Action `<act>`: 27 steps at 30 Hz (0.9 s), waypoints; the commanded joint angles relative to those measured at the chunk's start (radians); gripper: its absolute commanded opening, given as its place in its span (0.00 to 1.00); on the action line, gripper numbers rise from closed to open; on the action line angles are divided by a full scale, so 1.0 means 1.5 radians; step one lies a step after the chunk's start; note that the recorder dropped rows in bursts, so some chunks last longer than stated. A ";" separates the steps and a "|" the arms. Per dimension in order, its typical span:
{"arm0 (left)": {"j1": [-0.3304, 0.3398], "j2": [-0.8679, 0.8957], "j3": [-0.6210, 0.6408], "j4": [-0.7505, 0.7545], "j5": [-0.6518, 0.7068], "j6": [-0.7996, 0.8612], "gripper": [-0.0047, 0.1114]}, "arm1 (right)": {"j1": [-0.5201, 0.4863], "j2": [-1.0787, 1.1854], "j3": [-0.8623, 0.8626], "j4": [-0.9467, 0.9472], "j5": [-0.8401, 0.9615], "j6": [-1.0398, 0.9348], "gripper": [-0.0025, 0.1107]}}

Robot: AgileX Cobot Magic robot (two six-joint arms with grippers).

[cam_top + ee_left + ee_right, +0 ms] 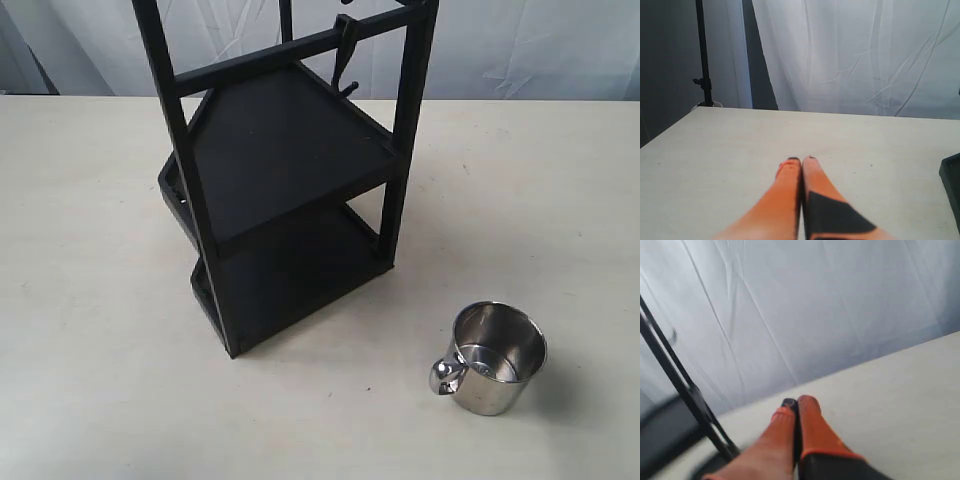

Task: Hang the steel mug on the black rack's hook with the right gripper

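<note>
Spreading bare around the tall matte black rack (275,190), a cream table (90,300) holds the shiny steel mug (493,358) nearby; both orange-padded grippers, left gripper (801,161) and right gripper (795,402), are pressed closed, empty.

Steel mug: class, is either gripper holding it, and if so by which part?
Nothing is held. The steel mug stands alone on the table; both grippers' fingers are closed on nothing.
</note>
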 commanded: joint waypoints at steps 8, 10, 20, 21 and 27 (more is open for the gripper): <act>-0.005 -0.003 0.000 0.000 -0.004 -0.002 0.05 | -0.001 -0.004 -0.004 0.369 -0.194 0.106 0.02; -0.005 -0.003 0.000 0.000 -0.004 -0.002 0.05 | -0.001 -0.004 -0.042 0.360 -0.212 0.106 0.02; -0.005 -0.003 0.000 0.000 -0.004 -0.002 0.05 | -0.001 0.165 -0.273 -0.093 0.068 -0.114 0.02; -0.005 -0.003 0.000 0.000 -0.004 -0.002 0.05 | -0.001 0.223 -0.310 -0.133 0.170 -0.135 0.02; -0.005 -0.003 0.000 0.000 -0.004 -0.002 0.05 | 0.020 0.536 -0.481 -0.152 0.538 -0.144 0.02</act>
